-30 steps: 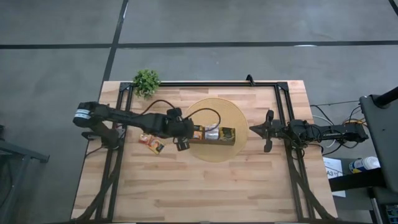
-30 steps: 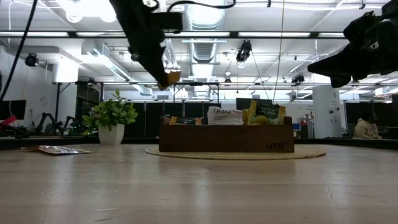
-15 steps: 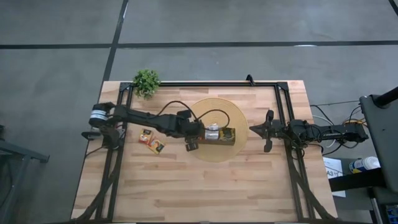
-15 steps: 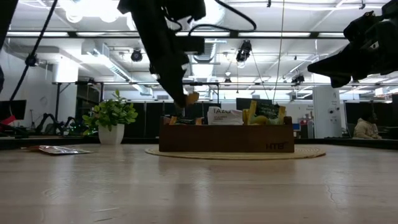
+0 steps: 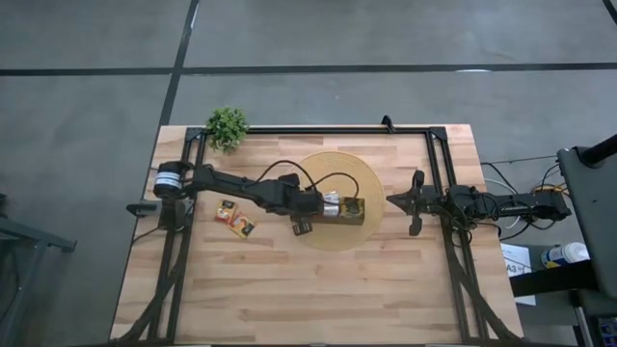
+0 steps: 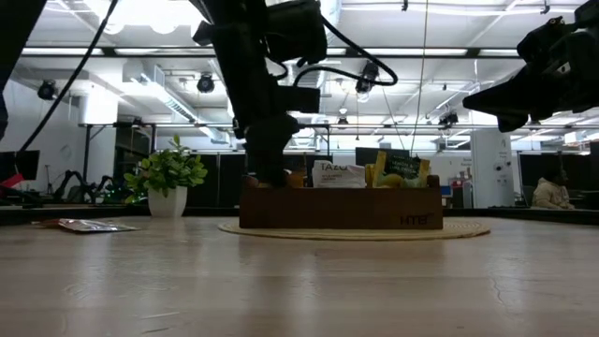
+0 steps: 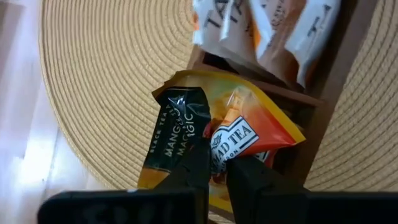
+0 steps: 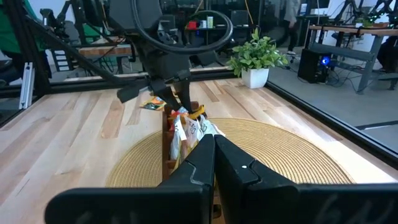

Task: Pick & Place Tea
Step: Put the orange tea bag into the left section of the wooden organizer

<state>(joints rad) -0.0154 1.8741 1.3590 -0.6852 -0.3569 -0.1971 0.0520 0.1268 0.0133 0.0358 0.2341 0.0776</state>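
Landmark: the long brown box [image 5: 338, 209] lying on the round woven mat [image 5: 362, 180]; all places below are given from it.
Loose tea: a small heap of sachets [image 5: 234, 221] lies flat on the table [image 5: 289, 299], well to the left of the box and apart from it.
Potted plant: at the far left corner [image 5: 228, 126], clear of the work.
Left gripper: over the box's left end [image 7: 211, 163], the arm reaching in from the left.
Left jaws: narrow, pinching the yellow-red-black sachet [image 7: 239, 134] by its lower edge; whether the pinch is easing cannot be told from here.
Held sachet: hanging straight ahead of the fingertips, its body down in the leftmost compartment, tilted, one corner spilling over the box wall toward the mat.
Neighbouring compartment: white-orange sachets [image 7: 273, 31] stand in it.
Nearer arm: the left, by far.
Right gripper: well to the right of the box [image 8: 214, 158], off the mat, jaws closed on nothing, waiting.
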